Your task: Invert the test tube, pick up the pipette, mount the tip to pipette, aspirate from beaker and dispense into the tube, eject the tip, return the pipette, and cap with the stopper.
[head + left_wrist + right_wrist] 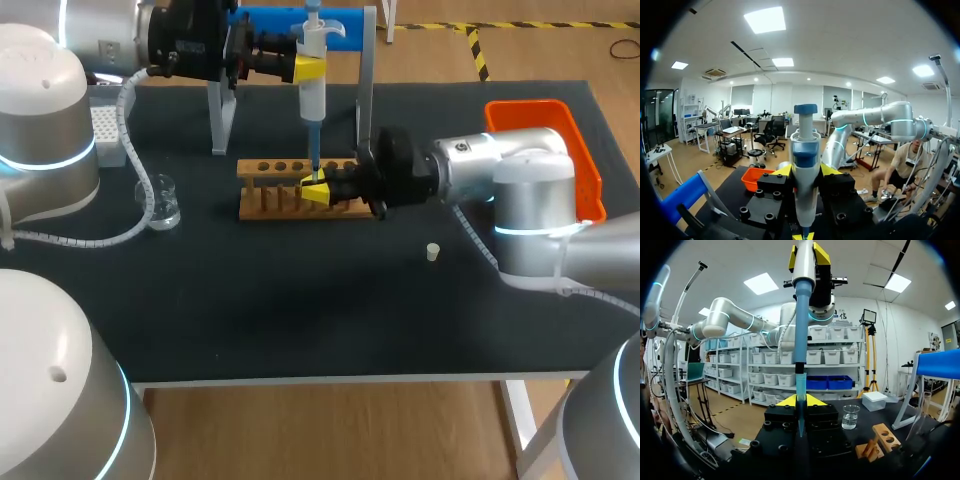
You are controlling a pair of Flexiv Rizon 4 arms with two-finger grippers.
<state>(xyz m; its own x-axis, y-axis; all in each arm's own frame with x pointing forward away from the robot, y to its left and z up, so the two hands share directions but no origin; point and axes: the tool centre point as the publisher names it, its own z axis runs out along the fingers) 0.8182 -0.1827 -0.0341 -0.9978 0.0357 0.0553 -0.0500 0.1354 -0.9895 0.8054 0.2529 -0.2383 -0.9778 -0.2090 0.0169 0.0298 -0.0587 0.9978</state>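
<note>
My left claw (309,68) is clamped on the pipette (313,100), held upright over the wooden rack (268,168). Its tip reaches down to my right claw (318,190). That claw grips the tip.

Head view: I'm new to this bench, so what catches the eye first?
The pipette, held upright in the left jaws over the table's far side, with its blue tip pointing down at the wooden rack. Next comes the orange bin at the far right corner.
</note>
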